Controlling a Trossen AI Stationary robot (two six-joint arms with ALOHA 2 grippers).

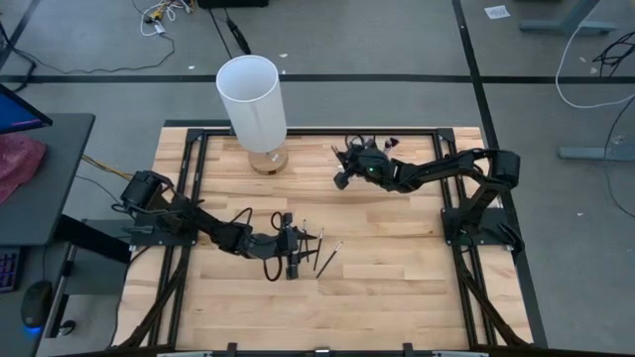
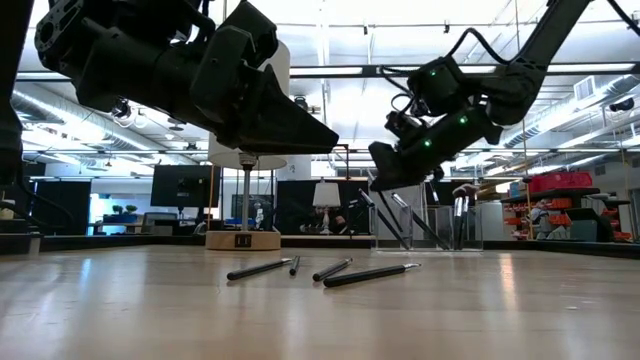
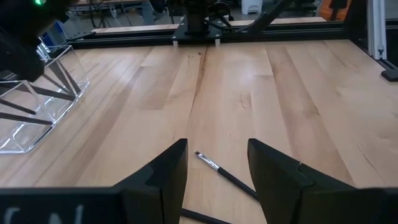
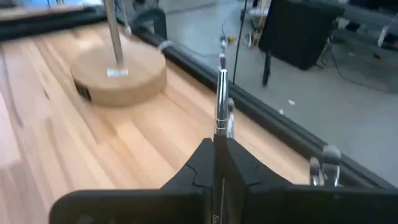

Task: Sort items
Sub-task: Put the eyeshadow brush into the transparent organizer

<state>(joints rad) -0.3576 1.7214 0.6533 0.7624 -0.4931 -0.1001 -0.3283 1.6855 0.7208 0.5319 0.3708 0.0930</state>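
Brushes [image 1: 323, 260] lie loose on the pale wooden table [image 1: 397, 288], a grey workshop floor around it. Four rest just beside and under the left gripper [image 1: 291, 250], whose fingers are spread apart. Over the clear holder [image 3: 37, 93], the right gripper [image 4: 217, 163] pinches one silver-ferruled brush [image 4: 220, 99] upright.

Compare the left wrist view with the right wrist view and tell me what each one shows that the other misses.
Only the left wrist view: the left gripper, open over a loose brush, and the clear holder.

Only the right wrist view: the right gripper shut on a silver-ferruled brush, and the round wooden lamp base.

Both: the wooden tabletop.
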